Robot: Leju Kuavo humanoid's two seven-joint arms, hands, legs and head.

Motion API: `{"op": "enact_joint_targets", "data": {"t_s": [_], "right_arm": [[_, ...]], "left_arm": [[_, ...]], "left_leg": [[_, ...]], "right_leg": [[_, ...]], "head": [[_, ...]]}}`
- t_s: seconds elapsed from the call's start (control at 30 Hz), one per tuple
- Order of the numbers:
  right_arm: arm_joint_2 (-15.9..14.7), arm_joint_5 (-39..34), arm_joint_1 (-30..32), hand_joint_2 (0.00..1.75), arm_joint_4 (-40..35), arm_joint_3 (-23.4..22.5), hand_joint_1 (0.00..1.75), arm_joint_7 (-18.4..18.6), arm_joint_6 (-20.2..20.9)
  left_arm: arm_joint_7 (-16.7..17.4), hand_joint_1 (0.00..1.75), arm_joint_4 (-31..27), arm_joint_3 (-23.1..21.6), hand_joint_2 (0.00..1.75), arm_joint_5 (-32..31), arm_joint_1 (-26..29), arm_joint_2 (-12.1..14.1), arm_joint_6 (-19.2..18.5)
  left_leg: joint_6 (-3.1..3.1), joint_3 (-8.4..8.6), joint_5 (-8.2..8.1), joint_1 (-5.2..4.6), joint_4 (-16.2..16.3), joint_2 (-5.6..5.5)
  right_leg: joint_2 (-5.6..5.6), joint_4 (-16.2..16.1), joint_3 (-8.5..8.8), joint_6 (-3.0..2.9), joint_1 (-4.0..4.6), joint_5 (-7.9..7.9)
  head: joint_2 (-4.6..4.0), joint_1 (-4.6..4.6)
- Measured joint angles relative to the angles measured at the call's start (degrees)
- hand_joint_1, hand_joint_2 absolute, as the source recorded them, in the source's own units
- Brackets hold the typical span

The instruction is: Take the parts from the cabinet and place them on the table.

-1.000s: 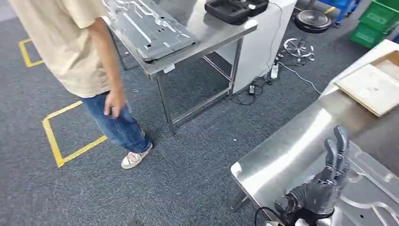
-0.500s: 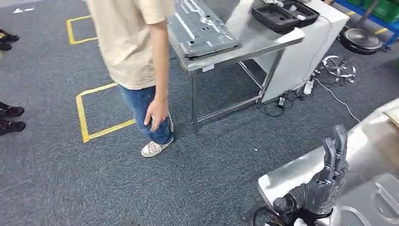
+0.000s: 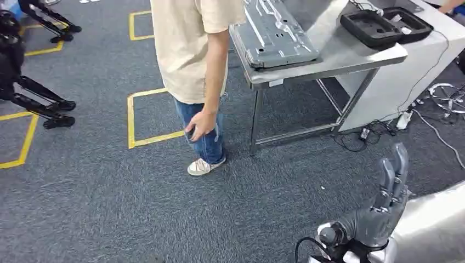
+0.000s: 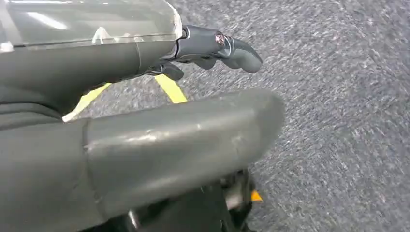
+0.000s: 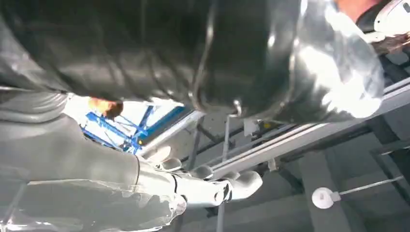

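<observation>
A grey stamped metal part [image 3: 277, 33] lies on the steel table [image 3: 351, 55] at the far side, beside two black trays [image 3: 384, 24]. My right hand [image 3: 381, 211] is raised at the lower right with its fingers straight up and nothing between them. It stands at the edge of a shiny metal surface [image 3: 438, 219]; I cannot tell whether it touches it. In the right wrist view the hand [image 5: 193, 186] points up toward the ceiling. My left hand [image 4: 145, 121] hangs over the carpet, fingers loosely extended and holding nothing.
A person [image 3: 192, 55] in a beige shirt and jeans stands at the table's left end, holding a small dark object in one hand [image 3: 197, 129]. Yellow tape squares [image 3: 131, 118] mark the carpet. Dark stand legs [image 3: 38, 104] are at the far left. Cables [image 3: 373, 134] lie under the table by a white cabinet [image 3: 406, 76].
The camera has swung left, so the whole scene slid to the right and the near shiny surface mostly left the picture. The person has stayed at the far table. My right hand keeps its pose.
</observation>
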Motion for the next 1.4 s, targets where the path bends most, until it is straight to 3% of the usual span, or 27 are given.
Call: {"op": "enact_joint_targets", "data": {"t_s": [0.07,0.13,0.23,0.27,0.3,0.43,0.47,0.5,0.53,0.6,0.63,0.7,0.73,0.77,0.8,0.87,0.93,0.97,1.0,1.03,1.1,1.13,1.17,1.23,1.27,1.3,1.4], "right_arm": [[-0.02,0.00,0.01,0.00,0.00,0.00,0.00,0.04,0.00],[-0.02,0.00,-0.02,0.00,0.09,0.00,0.00,0.04,0.00],[-0.02,0.04,-0.05,0.00,0.17,0.00,0.00,0.04,0.00],[0.00,0.04,-0.08,0.00,0.17,0.00,0.00,0.09,0.00],[-0.02,0.04,-0.12,0.00,0.17,0.00,0.00,0.22,0.00],[-0.02,0.07,-0.63,0.00,0.17,0.00,0.00,0.35,0.00],[-0.02,0.07,-0.88,0.00,0.22,0.00,0.00,0.42,0.00],[-0.02,0.00,-1.10,0.00,0.26,0.00,0.00,0.48,0.00],[-0.02,-0.04,-1.12,0.00,0.26,0.00,0.00,0.52,0.00],[-0.09,-0.04,-1.14,0.00,0.53,0.00,0.00,0.72,0.00],[-0.18,-0.04,-1.21,0.00,0.63,0.00,0.00,0.96,0.00],[-0.22,-0.04,-1.37,0.00,0.79,0.00,0.00,1.07,0.00],[-0.28,-0.04,-1.60,0.00,0.81,0.00,0.00,1.07,0.00],[-0.35,-0.04,-1.79,0.00,0.81,0.00,0.00,1.09,0.00],[-0.44,-0.04,-1.90,0.00,0.87,0.00,0.00,1.14,0.00],[-0.44,-0.04,-1.96,0.00,0.90,0.00,0.00,1.16,0.00],[-0.50,-0.04,-2.29,0.00,0.94,0.00,0.00,1.16,0.00],[-0.48,-0.04,-2.46,0.00,0.94,0.00,0.00,1.16,0.00],[-0.48,-0.04,-2.48,0.00,0.94,0.00,0.00,1.16,0.02],[-0.48,-0.07,-2.46,0.00,0.94,0.00,0.00,1.16,0.07],[-0.50,-0.04,-2.43,0.00,0.94,0.00,0.00,1.16,0.13],[-0.48,-0.04,-2.43,0.00,0.94,0.00,0.00,1.16,0.13],[-0.50,-0.04,-2.41,0.00,0.94,0.00,0.00,1.14,0.13],[-0.48,0.04,-2.30,0.00,0.92,0.00,0.00,0.83,0.11],[-0.41,0.31,-1.79,0.00,0.76,0.00,0.00,0.05,0.11],[-0.15,0.70,-0.46,0.00,0.11,-0.02,0.00,-0.79,0.11],[1.09,0.63,3.52,0.00,-2.01,-0.02,0.00,-1.75,0.11]], "left_arm": [[0.00,0.00,0.00,0.02,0.00,0.02,-0.26,0.00,0.00],[0.00,0.00,0.00,0.04,0.00,0.07,-0.05,0.00,-0.02],[0.00,0.00,0.00,0.07,0.00,0.11,0.13,0.02,-0.02],[0.00,0.00,0.00,0.07,0.00,0.11,0.05,0.02,-0.02],[0.00,0.00,-0.02,0.09,0.00,0.11,-0.11,0.02,-0.02],[-0.04,0.00,-0.02,0.31,0.00,0.15,0.17,0.17,0.00],[-0.09,0.00,0.00,0.31,0.00,0.13,0.34,0.11,0.00],[-0.07,0.00,0.00,0.31,0.00,0.11,0.20,0.11,0.00],[-0.07,0.00,0.00,0.33,0.00,0.09,-0.03,0.11,-0.02],[-0.07,0.00,0.00,0.33,0.00,0.04,-0.17,0.11,-0.04],[-0.07,0.00,0.00,0.33,0.00,0.02,-0.13,0.11,-0.04],[-0.07,0.00,0.00,0.35,0.00,0.02,-0.08,0.11,-0.02],[-0.07,0.00,0.00,0.35,0.00,0.00,-0.14,0.11,-0.04],[-0.07,0.00,0.00,0.35,0.00,0.00,-0.18,0.09,-0.04],[-0.07,0.00,-0.02,0.35,0.00,0.00,-0.34,0.07,-0.04],[-0.11,0.00,-0.02,0.37,0.00,0.02,-0.35,0.07,-0.02],[-0.15,0.00,0.00,0.37,0.00,0.02,-0.07,0.07,0.00],[-0.15,0.00,0.00,0.39,0.00,0.05,0.04,0.22,0.09],[-0.15,0.00,0.00,0.37,0.00,0.04,-0.02,0.22,0.07],[-0.15,0.00,0.00,0.37,0.00,0.07,-0.26,0.22,0.09],[-0.17,0.00,-0.02,0.39,0.00,0.11,-0.39,0.22,0.09],[-0.17,0.00,0.00,0.39,0.00,0.11,-0.30,0.22,0.09],[-0.15,0.00,-0.02,0.37,0.00,0.11,-0.13,0.22,0.07],[-0.15,0.00,-0.02,0.39,0.00,0.02,0.01,0.24,0.04],[-0.15,0.00,-0.02,0.37,0.00,-0.02,0.01,0.26,-0.04],[-0.15,0.00,0.00,0.39,0.00,-0.15,0.00,0.28,-0.07],[0.48,0.00,-0.02,0.39,0.00,-0.83,1.20,0.55,-0.13]], "left_leg": [[-0.55,-4.33,-4.18,0.37,8.65,1.17],[-0.94,-6.17,-4.53,0.54,12.28,1.48],[-0.67,-0.01,1.66,0.63,1.07,2.72],[-0.23,2.60,2.85,0.48,-3.56,5.02],[0.31,3.06,2.31,-0.15,-4.38,5.64],[1.78,3.27,2.78,-0.05,-5.30,3.27],[2.06,3.53,3.09,0.22,-5.81,2.68],[2.47,3.61,3.27,0.32,-6.09,2.33],[2.69,3.50,3.35,0.31,-6.09,1.97],[2.80,3.45,3.32,0.19,-6.06,0.55],[2.80,3.49,3.31,0.17,-6.01,-0.16],[2.65,3.61,3.20,0.19,-5.74,-1.70],[2.45,3.66,3.06,0.22,-5.43,-2.66],[2.24,3.53,2.84,0.28,-5.07,-3.34],[1.90,3.17,2.63,-0.10,-4.63,-3.79],[1.24,2.63,2.90,0.24,-4.60,-4.98],[0.38,2.29,3.17,0.40,-5.14,-6.20],[0.30,2.39,2.85,0.45,-4.41,-4.43],[0.13,1.40,1.55,0.12,-2.37,-1.10],[-0.08,-0.68,-0.72,0.24,1.57,0.44],[-0.44,-5.09,-4.41,0.46,10.31,1.28],[-0.58,-6.26,-4.67,0.51,12.58,1.41],[-0.65,-5.89,-3.52,0.58,11.83,1.54],[-0.54,-1.64,0.96,0.64,3.90,2.22],[-0.28,1.35,3.03,0.61,-1.40,3.60],[0.05,2.68,2.25,0.13,-4.26,6.48],[1.26,2.54,2.26,-0.30,-4.32,4.32]], "right_leg": [[-1.95,0.07,0.03,-0.35,0.29,-0.23],[-3.62,0.13,0.12,-0.34,0.32,-0.46],[-5.64,0.23,0.67,0.08,0.29,-0.95],[-6.26,0.22,1.00,0.32,0.42,-1.16],[-6.68,0.33,1.09,0.80,0.85,-1.44],[-8.51,-0.34,1.73,1.98,0.95,-1.60],[-6.98,0.50,1.85,2.22,0.47,-2.26],[-4.18,2.97,0.70,2.34,0.38,-4.02],[-2.77,6.96,-1.30,2.39,0.32,-6.15],[-1.75,15.67,-5.95,2.62,0.32,-9.24],[-1.67,16.96,-6.97,2.66,0.32,-8.84],[-1.51,12.48,-5.49,2.62,0.23,-4.54],[-0.69,6.85,-3.11,2.49,0.13,-1.09],[1.41,2.07,-1.20,2.23,-0.02,0.80],[3.48,0.91,-0.68,1.95,-0.08,-0.36],[2.61,0.79,-0.79,1.81,0.23,-0.30],[1.46,0.47,-0.32,0.99,0.31,-0.08],[0.41,-0.20,0.01,0.44,-0.18,0.28],[-0.16,-0.42,0.20,0.27,-0.10,0.28],[-1.16,-0.42,0.23,-0.22,0.08,0.19],[-2.92,-0.38,0.24,-0.42,0.32,-0.02],[-3.69,-0.34,0.26,-0.42,0.36,-0.07],[-4.43,-0.33,0.35,-0.34,0.37,-0.18],[-5.75,-0.18,0.65,-0.10,0.33,-0.52],[-6.38,-0.08,0.93,0.16,0.34,-0.78],[-7.02,0.05,1.14,0.58,0.67,-1.13],[-8.50,-0.26,1.79,1.37,0.96,-1.50]], "head": [[0.00,0.02],[0.00,0.02],[0.00,0.02],[0.00,0.02],[0.00,0.02],[0.00,0.04],[0.00,0.07],[0.00,0.09],[0.00,0.09],[0.00,0.09],[0.00,0.07],[0.00,0.07],[0.00,0.09],[0.00,0.09],[0.00,0.07],[0.00,0.07],[0.00,0.07],[0.00,0.04],[0.00,-0.09],[0.00,-0.07],[0.00,-0.07],[0.00,-0.09],[0.00,-0.09],[0.00,-0.09],[0.00,-0.09],[0.00,-0.09],[0.00,0.04]]}}
